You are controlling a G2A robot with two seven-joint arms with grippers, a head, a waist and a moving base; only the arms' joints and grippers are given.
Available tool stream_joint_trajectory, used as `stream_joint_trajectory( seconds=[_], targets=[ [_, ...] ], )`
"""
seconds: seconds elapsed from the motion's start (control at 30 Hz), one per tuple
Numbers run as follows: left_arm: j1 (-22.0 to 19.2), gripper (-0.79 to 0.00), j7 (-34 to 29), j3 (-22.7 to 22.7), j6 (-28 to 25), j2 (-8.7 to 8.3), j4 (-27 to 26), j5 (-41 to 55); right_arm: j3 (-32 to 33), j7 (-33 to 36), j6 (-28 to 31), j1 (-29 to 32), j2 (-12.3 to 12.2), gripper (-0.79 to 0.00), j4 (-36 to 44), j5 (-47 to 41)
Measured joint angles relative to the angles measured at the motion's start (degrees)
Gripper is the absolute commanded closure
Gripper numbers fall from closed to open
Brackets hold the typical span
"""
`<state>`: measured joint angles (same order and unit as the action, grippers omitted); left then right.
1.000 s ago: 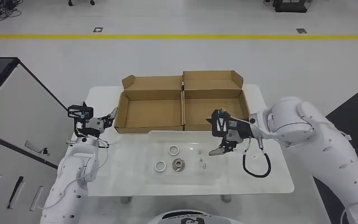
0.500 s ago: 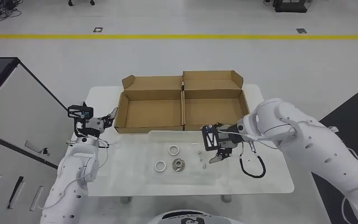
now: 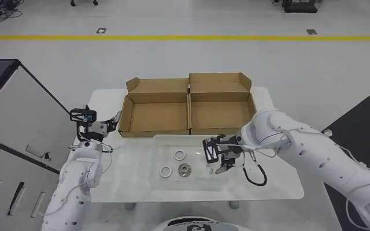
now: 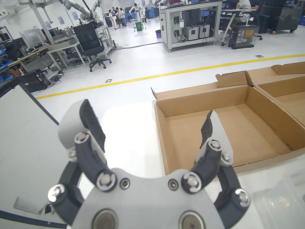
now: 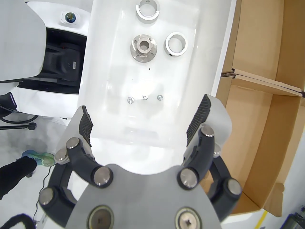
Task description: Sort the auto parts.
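A clear shallow tray (image 3: 196,180) on the white table holds two metal rings (image 3: 180,155) (image 3: 166,171), a flanged hub (image 3: 184,169) and three small nuts (image 3: 208,166). In the right wrist view the rings (image 5: 147,9) (image 5: 176,44), the hub (image 5: 143,48) and the nuts (image 5: 144,97) lie just beyond my right gripper (image 5: 144,113). My right gripper (image 3: 222,163) is open and empty, hanging over the tray's right end beside the nuts. By the table's left edge my left gripper (image 3: 113,121) (image 4: 147,110) is open and empty, beside the left box.
Two open cardboard boxes (image 3: 156,115) (image 3: 219,115) stand side by side behind the tray, both bare inside. In the left wrist view the left box (image 4: 238,129) is close and the right box (image 4: 290,96) is farther off. A cable loops from the right wrist onto the table (image 3: 257,176).
My right gripper has come down over the tray's right end by the nuts. The left arm has kept still.
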<state>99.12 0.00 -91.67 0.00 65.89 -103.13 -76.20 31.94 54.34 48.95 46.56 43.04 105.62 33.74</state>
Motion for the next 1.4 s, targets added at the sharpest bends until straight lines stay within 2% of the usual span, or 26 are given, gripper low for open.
stream_joint_trajectory(
  seconds=[0.47,1.1,1.27,1.4],
  targets=[
    [0.0,-0.785,0.0,0.0,0.0,0.0,0.0,0.0,-3.3,-0.4,-3.1,0.1,2.2,-0.785,-3.1,2.2],
    [0.0,-0.785,0.0,0.0,0.0,0.0,0.0,0.0,-2.9,-0.3,-3.1,-0.3,2.2,-0.785,-2.7,3.0],
    [0.0,-0.785,0.0,0.0,0.0,0.0,0.0,0.0,-4.1,4.8,-4.2,-1.0,2.6,-0.785,-1.9,0.7],
    [0.0,-0.785,0.0,0.0,0.0,0.0,0.0,0.0,-7.3,9.0,-8.0,-3.4,3.4,-0.785,-1.6,-1.6]
  ],
)
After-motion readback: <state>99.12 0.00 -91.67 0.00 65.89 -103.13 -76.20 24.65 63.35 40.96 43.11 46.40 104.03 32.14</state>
